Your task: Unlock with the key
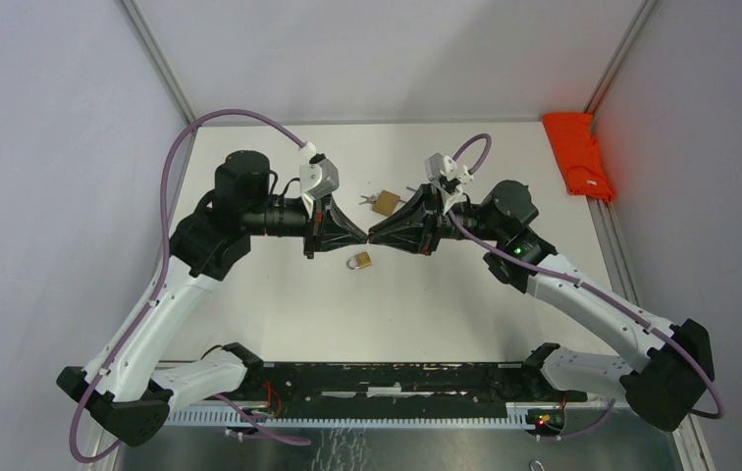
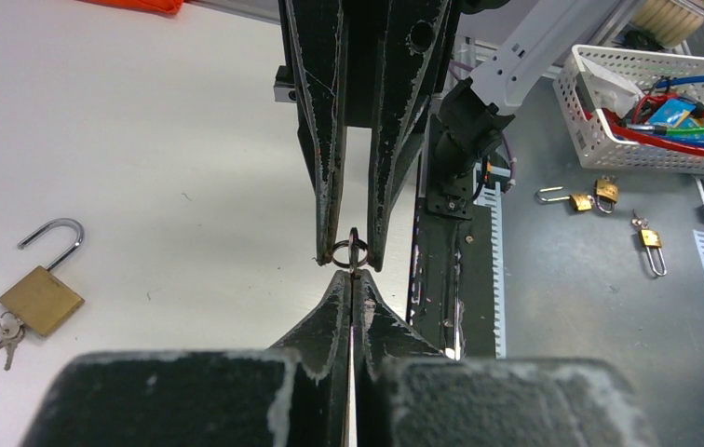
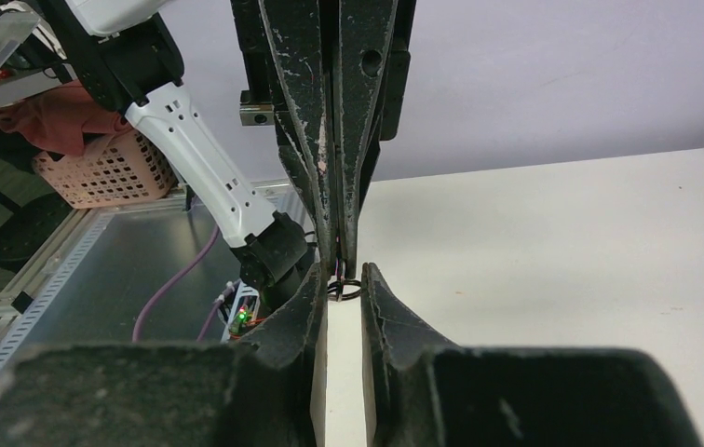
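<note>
At left end effector (image 2: 352, 276): maybe key (image 2: 349, 252)

padlock (image 2: 39, 296): brass body, glossy metal shackle | key ring (image 2: 348, 251): bare metal | pincer fingers (image 2: 330, 140): matt black, scuffed | table (image 2: 143, 140): matt white

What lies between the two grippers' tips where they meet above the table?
A small key ring, sticking out of the shut left gripper, between the parted fingers of the right gripper. The left wrist view shows it best.
</note>
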